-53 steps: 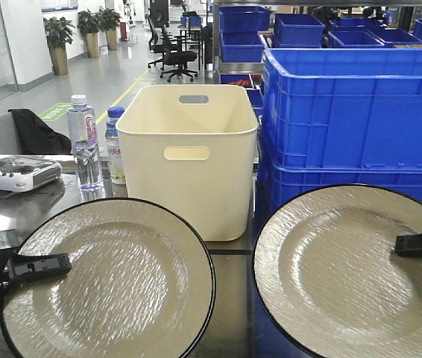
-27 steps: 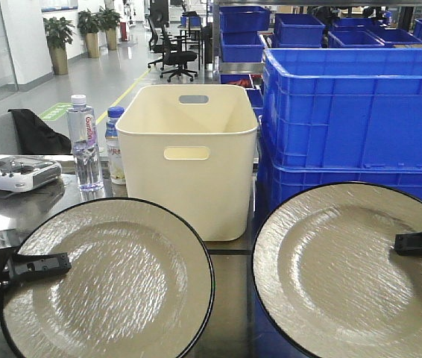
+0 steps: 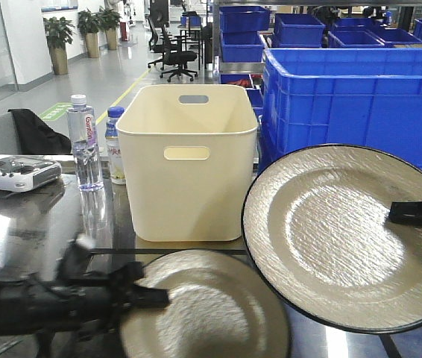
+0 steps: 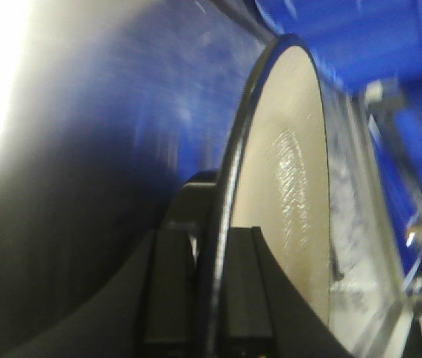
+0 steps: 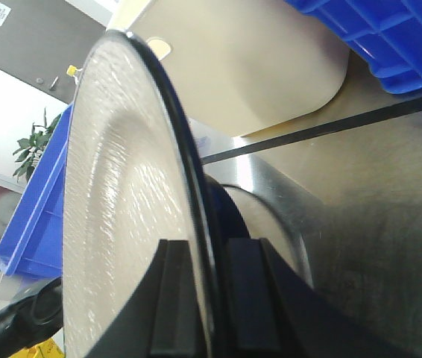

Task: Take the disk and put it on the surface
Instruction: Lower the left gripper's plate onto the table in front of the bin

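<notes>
Two beige textured disks with black rims are in view. The left disk (image 3: 211, 313) is held tilted, low over the shiny metal tabletop (image 3: 39, 216); I cannot tell whether it touches. My left gripper (image 3: 151, 297) is shut on its rim, and the left wrist view shows both fingers clamping the disk (image 4: 293, 186) edge at the gripper (image 4: 212, 246). The right disk (image 3: 330, 231) is held up high and tilted, with my right gripper (image 3: 401, 212) shut on its right rim. The right wrist view shows that disk (image 5: 114, 186) pinched in the gripper (image 5: 209, 257).
A cream plastic bin (image 3: 189, 160) stands mid-table behind a black tape line (image 5: 308, 134). Stacked blue crates (image 3: 353, 97) fill the right. Two water bottles (image 3: 84, 145) and a white controller (image 3: 17, 173) sit at the left.
The left arm has swung its disk down and to the right, close to the tabletop. The right disk has risen and shifted slightly left.
</notes>
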You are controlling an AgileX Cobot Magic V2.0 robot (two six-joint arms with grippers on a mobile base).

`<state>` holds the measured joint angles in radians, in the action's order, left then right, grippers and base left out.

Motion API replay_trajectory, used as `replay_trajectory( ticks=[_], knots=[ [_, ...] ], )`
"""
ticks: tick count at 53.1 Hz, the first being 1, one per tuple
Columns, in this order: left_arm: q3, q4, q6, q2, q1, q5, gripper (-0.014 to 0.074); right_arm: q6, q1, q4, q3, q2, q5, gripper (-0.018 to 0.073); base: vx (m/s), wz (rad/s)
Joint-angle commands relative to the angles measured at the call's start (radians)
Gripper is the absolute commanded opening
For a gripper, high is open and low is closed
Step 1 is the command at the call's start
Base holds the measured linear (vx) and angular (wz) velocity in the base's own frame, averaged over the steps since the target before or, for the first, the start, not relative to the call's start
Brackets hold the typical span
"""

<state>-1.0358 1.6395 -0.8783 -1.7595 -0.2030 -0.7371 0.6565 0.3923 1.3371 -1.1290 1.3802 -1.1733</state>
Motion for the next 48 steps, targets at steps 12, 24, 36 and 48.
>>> replay_trajectory(
  ticks=[12, 24, 36, 48],
  knots=[
    [-0.192, 0.147, -0.123, -0.048, -0.097, -0.035, 0.0182, 0.004, 0.003, 0.141, -0.037, -0.037, -0.017, -0.0009, 0.0, 0.0],
    [-0.191, 0.054, -0.123, -0.051, -0.097, 0.037, 0.0479, 0.004, 0.003, 0.141, -0.037, -0.037, -0.015, -0.0009, 0.0, 0.0],
    [-0.191, -0.002, -0.235, -0.022, -0.062, 0.173, 0.0623, 0.026, 0.003, 0.137, -0.037, -0.037, -0.011, -0.0009, 0.0, 0.0],
    [-0.191, -0.164, -0.253, 0.145, 0.043, 0.176, 0.0521, 0.014, -0.002, 0.055, -0.036, -0.034, 0.079, -0.0009, 0.0, 0.0]
  ],
)
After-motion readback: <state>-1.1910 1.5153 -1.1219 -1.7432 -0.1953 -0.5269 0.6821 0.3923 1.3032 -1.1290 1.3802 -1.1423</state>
